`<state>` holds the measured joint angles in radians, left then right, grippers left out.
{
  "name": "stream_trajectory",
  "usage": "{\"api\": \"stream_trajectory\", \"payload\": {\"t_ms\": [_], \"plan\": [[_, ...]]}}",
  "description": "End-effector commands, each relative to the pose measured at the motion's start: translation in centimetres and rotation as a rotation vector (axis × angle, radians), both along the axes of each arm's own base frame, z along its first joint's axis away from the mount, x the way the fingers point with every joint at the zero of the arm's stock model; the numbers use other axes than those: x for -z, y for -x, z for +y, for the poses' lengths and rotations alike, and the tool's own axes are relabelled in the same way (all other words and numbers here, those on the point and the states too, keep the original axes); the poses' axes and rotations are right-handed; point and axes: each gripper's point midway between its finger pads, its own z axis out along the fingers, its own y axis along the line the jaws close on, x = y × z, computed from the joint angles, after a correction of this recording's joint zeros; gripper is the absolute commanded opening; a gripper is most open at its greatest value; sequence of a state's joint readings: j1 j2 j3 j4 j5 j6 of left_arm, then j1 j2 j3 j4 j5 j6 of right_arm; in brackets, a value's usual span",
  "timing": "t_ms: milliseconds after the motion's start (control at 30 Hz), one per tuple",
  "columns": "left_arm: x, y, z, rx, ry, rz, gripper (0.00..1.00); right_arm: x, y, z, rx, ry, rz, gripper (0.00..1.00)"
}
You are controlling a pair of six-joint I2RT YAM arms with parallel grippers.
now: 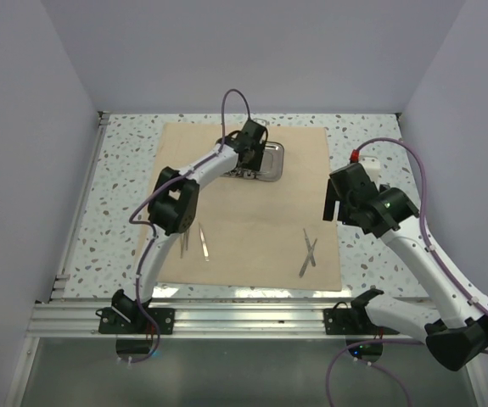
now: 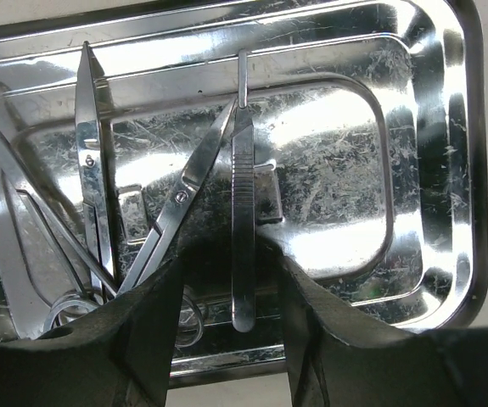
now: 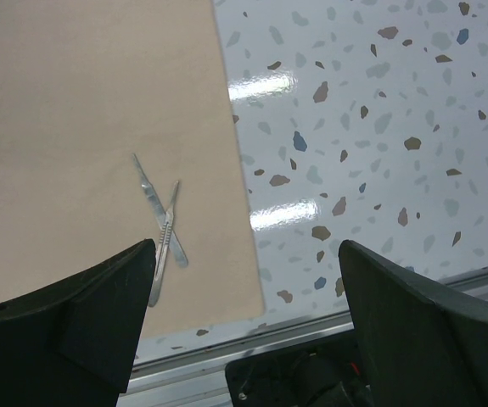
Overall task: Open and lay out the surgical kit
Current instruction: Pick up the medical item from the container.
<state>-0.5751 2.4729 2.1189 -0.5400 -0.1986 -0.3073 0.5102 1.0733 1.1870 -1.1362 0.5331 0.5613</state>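
**Left arm lined up on a handle in the tray**

The cloth wrap [image 1: 252,212] lies opened flat in the middle of the table. The steel tray [image 2: 464,170] sits on the cloth near the table's far edge, with its long side parallel to that edge. The left gripper [image 2: 231,271] is down in the tray with its fingers spread, straddling a slim flat handle [image 2: 243,212] — not yet pinching it. The handle lies across the tray's short side, its thin tip pointing away from the gripper. The fingers therefore sit either side of its long axis, probably so they can close across its width. Scissors [image 2: 180,199] lie just beside it, blades also pointing away. Two thin tools [image 1: 203,242] lie on the cloth toward the near left corner and a crossed pair [image 3: 163,222] toward the near right — a row being laid along the near edge, I judge. The right gripper [image 3: 248,250] hangs spread and empty above that pair.
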Motion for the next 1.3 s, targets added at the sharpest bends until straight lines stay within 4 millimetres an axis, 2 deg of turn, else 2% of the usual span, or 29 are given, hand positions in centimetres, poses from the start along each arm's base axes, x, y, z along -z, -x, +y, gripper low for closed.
{"api": "stream_trajectory", "payload": {"t_ms": [0, 300, 433, 567, 700, 900, 1067, 1167, 1267], "plan": [[2.1, 1.3, 0.8, -0.011, 0.002, 0.082, 0.51, -0.6, -0.6, -0.3, 0.023, 0.010, -0.029, 0.93], [4.7, 5.7, 1.2, 0.005, -0.015, 0.194, 0.40, -0.5, -0.4, -0.4, 0.029, 0.011, -0.031, 0.93], [5.3, 7.1, 1.2, 0.010, -0.036, 0.214, 0.40, -0.4, -0.3, -0.4, 0.030, 0.007, -0.034, 0.93], [5.9, 7.4, 1.1, 0.010, -0.035, 0.230, 0.40, -0.3, -0.1, -0.4, 0.027, 0.001, -0.034, 0.93], [6.3, 6.6, 0.8, 0.004, -0.047, 0.226, 0.40, -0.2, 0.0, -0.4, 0.024, -0.003, -0.030, 0.93], [7.5, 5.3, 1.5, -0.035, -0.100, 0.238, 0.40, -0.3, -0.1, -0.3, 0.018, -0.003, -0.033, 0.93], [8.3, 4.9, 2.6, -0.062, -0.102, 0.266, 0.39, -0.3, -0.1, -0.4, 0.019, 0.002, -0.036, 0.93], [8.7, 5.4, 3.1, -0.063, -0.113, 0.283, 0.36, -0.3, -0.2, -0.5, 0.020, 0.007, -0.034, 0.93], [9.3, 6.0, 3.3, -0.058, -0.115, 0.301, 0.28, -0.4, -0.3, -0.4, 0.017, 0.008, -0.034, 0.93]]}}
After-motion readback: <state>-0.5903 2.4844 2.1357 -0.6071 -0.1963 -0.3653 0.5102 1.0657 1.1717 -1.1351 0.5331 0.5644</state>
